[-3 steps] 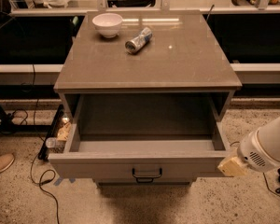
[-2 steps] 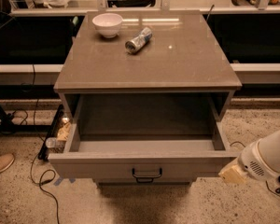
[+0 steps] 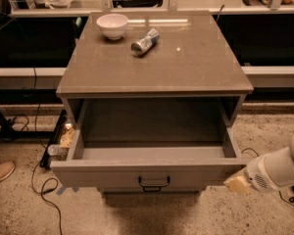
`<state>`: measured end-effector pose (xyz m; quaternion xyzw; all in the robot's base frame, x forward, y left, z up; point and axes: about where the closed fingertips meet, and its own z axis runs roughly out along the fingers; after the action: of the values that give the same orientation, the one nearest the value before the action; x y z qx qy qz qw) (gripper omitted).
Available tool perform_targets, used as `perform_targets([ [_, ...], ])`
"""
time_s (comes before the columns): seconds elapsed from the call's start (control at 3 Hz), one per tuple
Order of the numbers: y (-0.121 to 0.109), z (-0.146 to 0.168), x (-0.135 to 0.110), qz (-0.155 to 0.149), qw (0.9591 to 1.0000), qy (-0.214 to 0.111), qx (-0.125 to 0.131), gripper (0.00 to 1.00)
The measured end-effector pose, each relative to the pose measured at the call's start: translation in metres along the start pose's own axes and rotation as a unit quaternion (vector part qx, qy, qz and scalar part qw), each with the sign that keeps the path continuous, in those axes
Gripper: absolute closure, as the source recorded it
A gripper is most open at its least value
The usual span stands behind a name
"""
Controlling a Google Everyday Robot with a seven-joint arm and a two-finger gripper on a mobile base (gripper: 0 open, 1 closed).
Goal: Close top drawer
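Since the earlier frames my white arm (image 3: 284, 168) has sunk lower at the near right. Its pale tan gripper (image 3: 237, 184) now sits just beside the near right corner of the wide grey-brown top drawer (image 3: 103, 173). I cannot tell whether it touches, but it is closed. That drawer stays pulled far out toward me, small dark metal handle (image 3: 154, 182) centred. On the grey cabinet top (image 3: 186, 67), far left, stand a white bowl (image 3: 112, 25) and a silver can (image 3: 145, 41) lying on its side.

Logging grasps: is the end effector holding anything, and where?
Nothing seems held. The end effector is beside the right front corner of the top drawer, away from its handle; contact cannot be told.
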<state>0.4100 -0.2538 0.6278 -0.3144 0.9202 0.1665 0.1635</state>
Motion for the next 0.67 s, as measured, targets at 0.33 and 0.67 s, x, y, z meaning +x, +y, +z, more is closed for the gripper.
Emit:
perform_targets([
  [0.33, -0.005, 0.016, -0.020, -0.013, 0.9997, -0.020, 0.002, 1.00],
  [0.67, -0.008, 0.026, -0.055, -0.022, 0.9978, -0.062, 0.010, 1.00],
])
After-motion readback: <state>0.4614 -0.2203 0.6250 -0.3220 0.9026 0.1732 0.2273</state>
